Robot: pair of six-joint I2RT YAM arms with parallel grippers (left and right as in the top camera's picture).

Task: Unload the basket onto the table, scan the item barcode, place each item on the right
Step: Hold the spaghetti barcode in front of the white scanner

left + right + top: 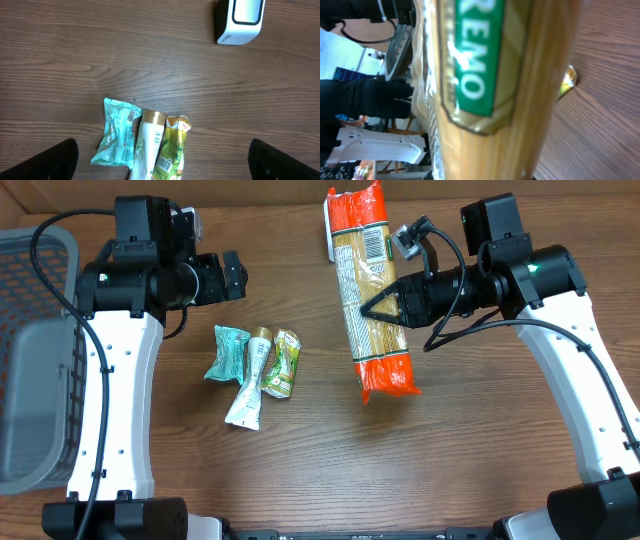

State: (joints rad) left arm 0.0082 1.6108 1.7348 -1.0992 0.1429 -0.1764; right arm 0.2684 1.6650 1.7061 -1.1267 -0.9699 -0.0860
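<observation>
Holds pasta packet [372, 345] clenched in right jaws at upper centre, by the scanner [240, 20]; left jaws released. Needs barcode [375, 246] turned toward scanner next.

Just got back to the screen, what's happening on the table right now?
The right hand is shut on the long pasta packet, gripping it around its middle, with the packet's far end by the white scanner. The left hand is open and holds nothing. It hangs above three small items lying side by side: a teal packet, a white tube and a green packet.
</observation>
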